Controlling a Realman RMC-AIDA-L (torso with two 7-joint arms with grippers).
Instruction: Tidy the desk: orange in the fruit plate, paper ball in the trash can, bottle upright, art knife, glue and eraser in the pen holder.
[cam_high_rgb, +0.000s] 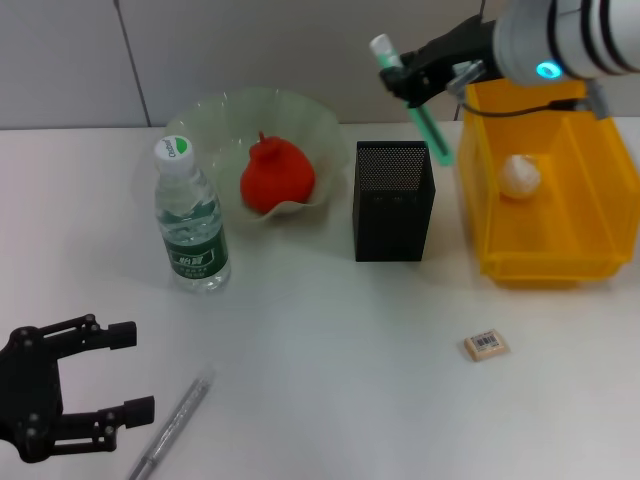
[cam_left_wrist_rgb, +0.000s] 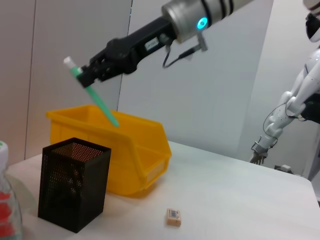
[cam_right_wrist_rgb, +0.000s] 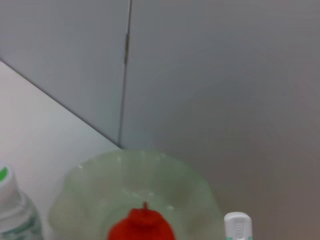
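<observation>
A: What is the right claw (cam_high_rgb: 408, 78) carrying?

B: The glue (cam_high_rgb: 415, 100), a green stick with a white cap. The claw is closed on its upper part, just under the cap, so the stick hangs tilted with its lower end pointing down toward the pen holder (cam_high_rgb: 394, 200). I judge that high grip is chosen so the free end can enter the holder first.

A: And the holder sits where?

B: Below the claw and slightly toward the robot, its open mesh top facing up. The glue's tip is above the holder's far right corner, not yet inside.

A: The rest of the tidying?

B: Further left of the claw, the orange (cam_high_rgb: 276, 176) already lies in the fruit plate (cam_high_rgb: 205, 123), and the bottle (cam_high_rgb: 190, 220) stands upright in front of it. To the claw's right, the paper ball (cam_high_rgb: 519, 176) rests in the yellow trash can (cam_high_rgb: 545, 255). The eraser (cam_high_rgb: 486, 345) lies on the desk (cam_high_rgb: 330, 340) well toward the robot, and the art knife (cam_high_rgb: 170, 425) lies far off by the left claw (cam_high_rgb: 128, 370), which hangs idle there with its fingers spread wide and nothing between them.

A: So what remains?

B: Glue, eraser and knife into the holder, by my reading.
</observation>
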